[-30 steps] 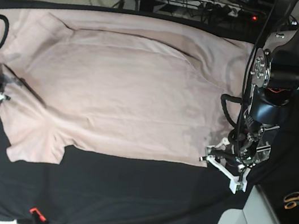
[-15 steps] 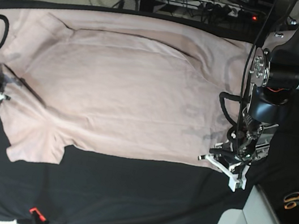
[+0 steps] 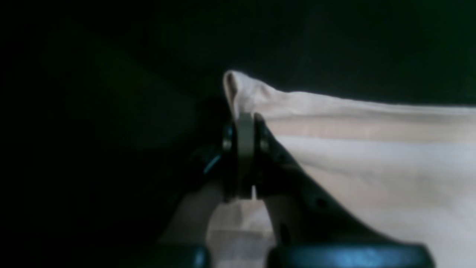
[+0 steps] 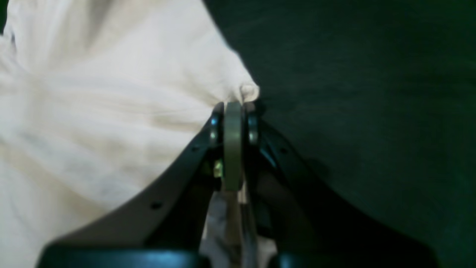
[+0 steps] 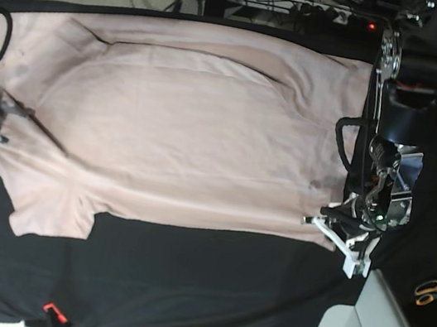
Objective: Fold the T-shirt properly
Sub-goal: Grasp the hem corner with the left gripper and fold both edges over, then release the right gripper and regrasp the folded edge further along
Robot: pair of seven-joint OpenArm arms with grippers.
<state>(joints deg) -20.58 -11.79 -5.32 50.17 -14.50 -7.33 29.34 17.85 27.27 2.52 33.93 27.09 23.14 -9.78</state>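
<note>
While the T-shirt (image 5: 173,131) lies spread flat on the black cloth (image 5: 205,295), we grip it at both ends.

Our left gripper (image 3: 243,124) is clamped together on a pinched-up corner of its hem; our right gripper (image 4: 233,108) is clamped on a small bunched fold at its other edge. Scissors (image 5: 432,292) lie well apart.

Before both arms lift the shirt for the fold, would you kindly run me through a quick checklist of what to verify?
1. Left gripper shut on the T-shirt edge: ok.
2. Right gripper shut on a bunched corner: ok.
3. Both fabric layers caught in each grip: cannot tell.
4. Shirt lying flat: not ok, creases near the right gripper.
5. Scissors lie off the shirt: ok.
</note>
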